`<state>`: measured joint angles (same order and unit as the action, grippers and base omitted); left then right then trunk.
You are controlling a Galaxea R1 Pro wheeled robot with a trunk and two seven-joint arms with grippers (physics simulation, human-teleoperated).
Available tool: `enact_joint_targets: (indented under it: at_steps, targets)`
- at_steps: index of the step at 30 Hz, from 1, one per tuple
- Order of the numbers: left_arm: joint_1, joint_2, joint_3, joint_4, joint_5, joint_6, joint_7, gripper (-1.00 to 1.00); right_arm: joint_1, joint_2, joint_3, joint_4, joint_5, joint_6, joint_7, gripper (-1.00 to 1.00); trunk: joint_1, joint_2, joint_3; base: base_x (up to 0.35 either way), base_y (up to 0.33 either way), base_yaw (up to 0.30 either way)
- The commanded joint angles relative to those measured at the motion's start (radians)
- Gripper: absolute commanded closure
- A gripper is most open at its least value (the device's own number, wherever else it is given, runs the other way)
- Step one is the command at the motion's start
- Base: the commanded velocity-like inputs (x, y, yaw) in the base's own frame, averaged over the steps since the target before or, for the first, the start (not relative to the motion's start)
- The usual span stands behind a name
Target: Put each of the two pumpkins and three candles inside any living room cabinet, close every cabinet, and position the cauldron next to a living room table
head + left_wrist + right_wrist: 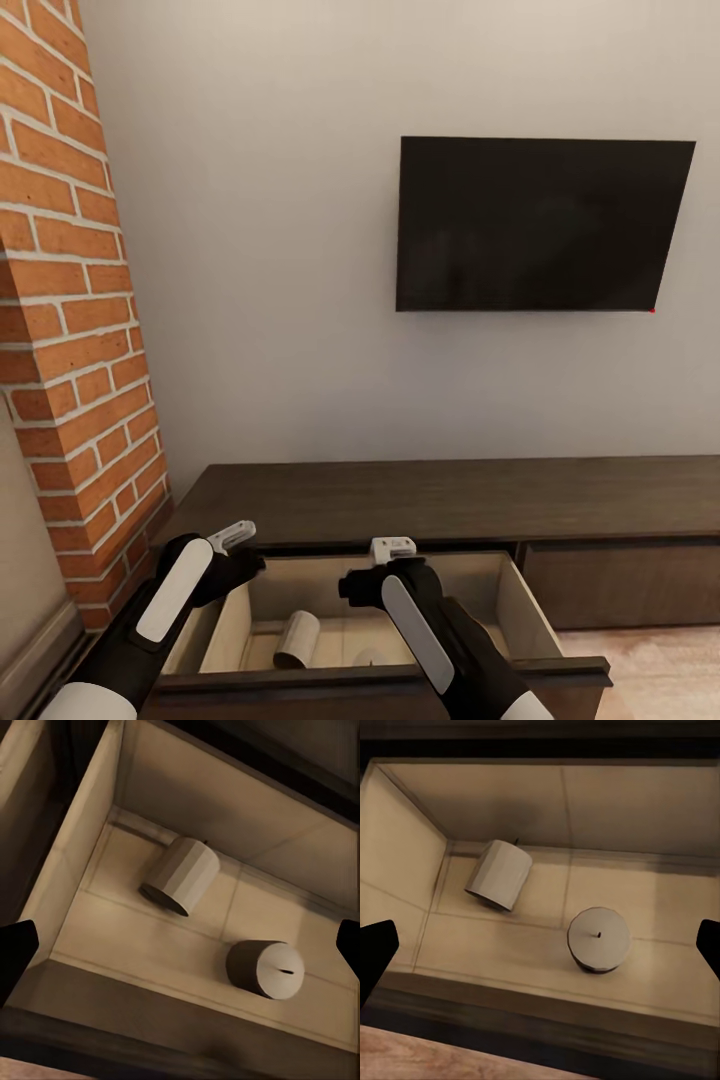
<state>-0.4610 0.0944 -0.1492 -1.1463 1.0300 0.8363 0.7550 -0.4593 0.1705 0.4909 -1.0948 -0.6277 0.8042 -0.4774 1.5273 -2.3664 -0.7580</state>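
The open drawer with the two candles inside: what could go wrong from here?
1. One candle lies on its side in the drawer; it might roll when the drawer is pushed shut.
2. Both the left gripper and the right gripper hang over the open drawer, so closing it before they lift away could jam an arm.
3. The upright candle stands apart from the walls; a careless drop beside it could tip it.
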Motion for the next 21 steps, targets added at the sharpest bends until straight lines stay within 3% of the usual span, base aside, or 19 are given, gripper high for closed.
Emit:
enact_joint_targets:
  at_steps: [1,6,13,21]
  targets:
    - [-0.001,0.001,-0.003,-0.001,0.01,0.0,0.01,-1.0,-0.001,0.0,0.002,-0.001,-0.01,0.001,-0.01,-1.0,-0.004,0.007,0.002,0.0,0.0,0.0]
    - [-0.001,0.001,-0.003,-0.001,0.01,0.0,0.011,-1.0,-0.001,-0.001,0.001,-0.007,-0.01,0.001,-0.01,-1.0,-0.023,0.042,0.018,-0.036,0.0,0.0]
    - [-0.001,-0.001,-0.003,-0.001,0.01,0.0,0.012,-1.0,-0.001,-0.002,0.0,-0.008,-0.01,0.001,-0.01,-1.0,-0.05,0.091,0.04,-0.211,0.0,0.0]
    - [-0.001,-0.001,-0.003,-0.001,0.01,0.0,0.012,-1.0,-0.001,-0.002,0.0,-0.009,-0.01,0.001,-0.01,-1.0,-0.081,0.147,0.065,-0.022,0.0,0.0]
